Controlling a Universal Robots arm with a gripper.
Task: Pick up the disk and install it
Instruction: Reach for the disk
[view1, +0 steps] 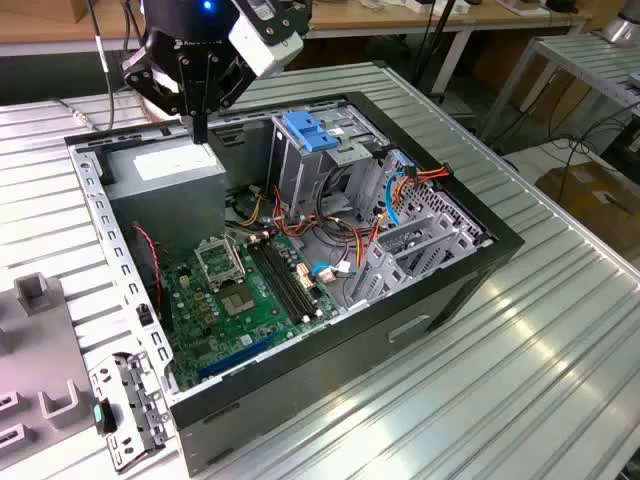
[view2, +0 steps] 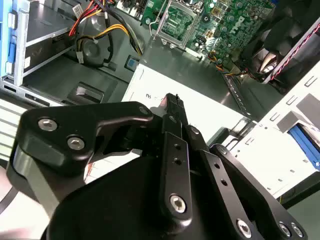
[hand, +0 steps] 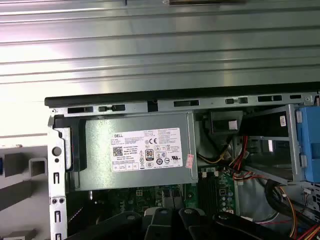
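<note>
Inside the open black metal computer case (view1: 430, 312) (exterior view here), the large grey metal box (view1: 165, 178) sits at ten o'clock, the green circuit board (view1: 232, 300) at seven, and the grey metal drive cage (view1: 292, 180) at one.

table: you've got a ribbed silver metal top (view1: 520, 330), the slats running lengthwise; it also shows in the first wrist view (hand: 150, 50)
sitting on it: the open black computer case (view1: 420, 320), lying on its side, roughly mid-table
beside that: a grey moulded fixture (view1: 40, 345) at the exterior view's left, just beside the case
</note>
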